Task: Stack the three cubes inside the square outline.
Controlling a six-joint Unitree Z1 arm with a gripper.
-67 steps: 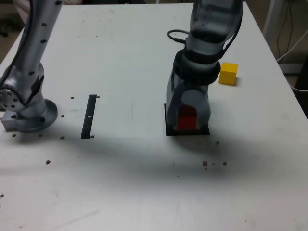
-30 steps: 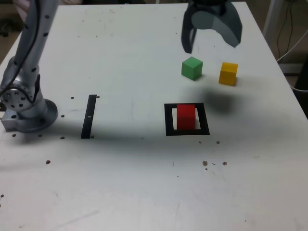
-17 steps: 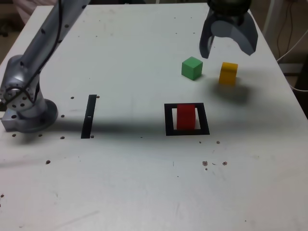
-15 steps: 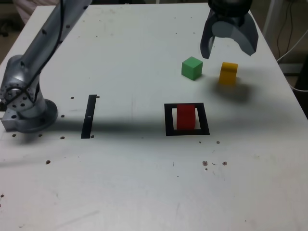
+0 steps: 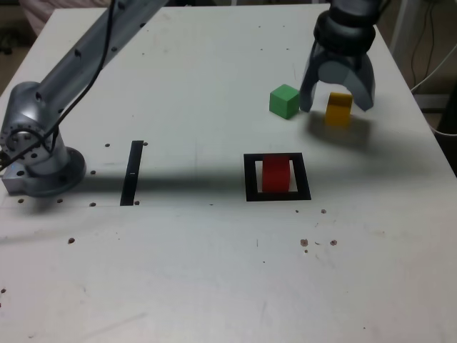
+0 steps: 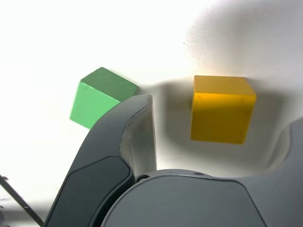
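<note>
I've got the gripper lower now, down over the yellow cube at the far end of the table, and it has hardly moved sideways since a second ago. Fingers are spread wide, one on each side of the yellow cube, nothing grasped! In the wrist view there's a gap between the near finger and the yellow cube. The green cube hasn't budged, sitting just beside the yellow one, on the exterior view's left. And the red cube, which I had the gripper over earlier, sits alone inside the black square outline, unmoved since the gripper cleared it.
</note>
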